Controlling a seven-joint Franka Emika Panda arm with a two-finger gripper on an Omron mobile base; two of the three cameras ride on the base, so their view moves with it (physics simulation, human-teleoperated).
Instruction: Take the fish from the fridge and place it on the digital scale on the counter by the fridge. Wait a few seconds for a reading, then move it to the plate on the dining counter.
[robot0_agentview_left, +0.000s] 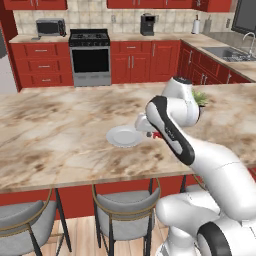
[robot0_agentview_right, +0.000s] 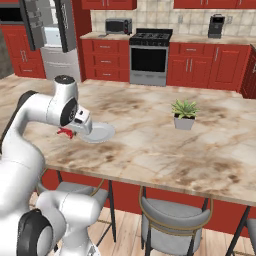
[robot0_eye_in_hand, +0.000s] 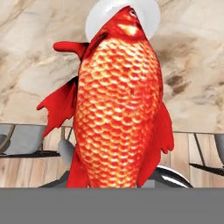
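We see the white arm folded at the elbow, reaching forward and low over the dining counter (robot0_agentview_left: 60, 125), a long beige-brown marbled slab with grey-seated stools (robot0_agentview_right: 175, 215) tucked along its near edge. The gripper (robot0_agentview_right: 66, 131) hangs beside the near rim of the plate (robot0_agentview_left: 125, 136), a round, flat, pale plate that lies bare on the marble with nothing in it. A scrap of red shows under the wrist in both base views: this is the fish (robot0_eye_in_hand: 118, 100), carried above the counter and not yet on the plate. We cannot see the fingertips themselves, but the fish stands clamped between them, rising straight up the hand view with its head over the plate. It is bright red-orange, covered in small glossy scales, with darker red fins spreading to either side. A small potted plant (robot0_agentview_right: 184, 114) stands well apart on the slab. Beyond, red cabinets, a steel oven (robot0_agentview_left: 90, 57) and a microwave (robot0_agentview_left: 50, 26) line the far wall.
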